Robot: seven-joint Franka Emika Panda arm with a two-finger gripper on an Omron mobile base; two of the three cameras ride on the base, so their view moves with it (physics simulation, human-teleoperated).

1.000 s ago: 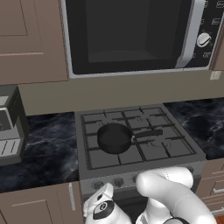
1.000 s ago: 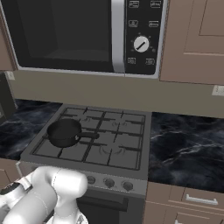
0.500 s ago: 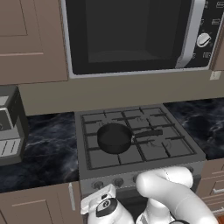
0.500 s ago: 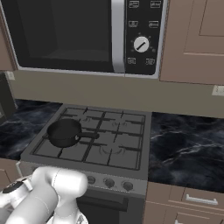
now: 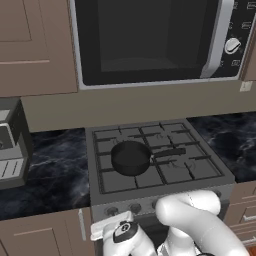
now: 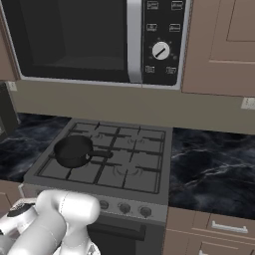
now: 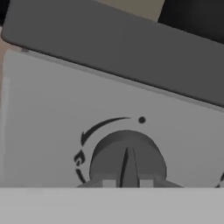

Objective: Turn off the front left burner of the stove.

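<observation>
One knob [image 7: 127, 162] close before pincer on stove [image 5: 150, 165] front panel; pincer opening cannot tell

One stove [image 6: 149, 196], one pan [image 5: 131, 157], one microwave [image 6: 99, 40], four visible knobs [image 6: 124, 207].

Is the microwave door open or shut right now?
Shut. The microwave door is flush with the front, its dark window covering the cavity.

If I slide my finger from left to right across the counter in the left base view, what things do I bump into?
Grey appliance at the left edge → dark marble counter → black pan on the stove → pan handle pointing right → more marble counter.
</observation>
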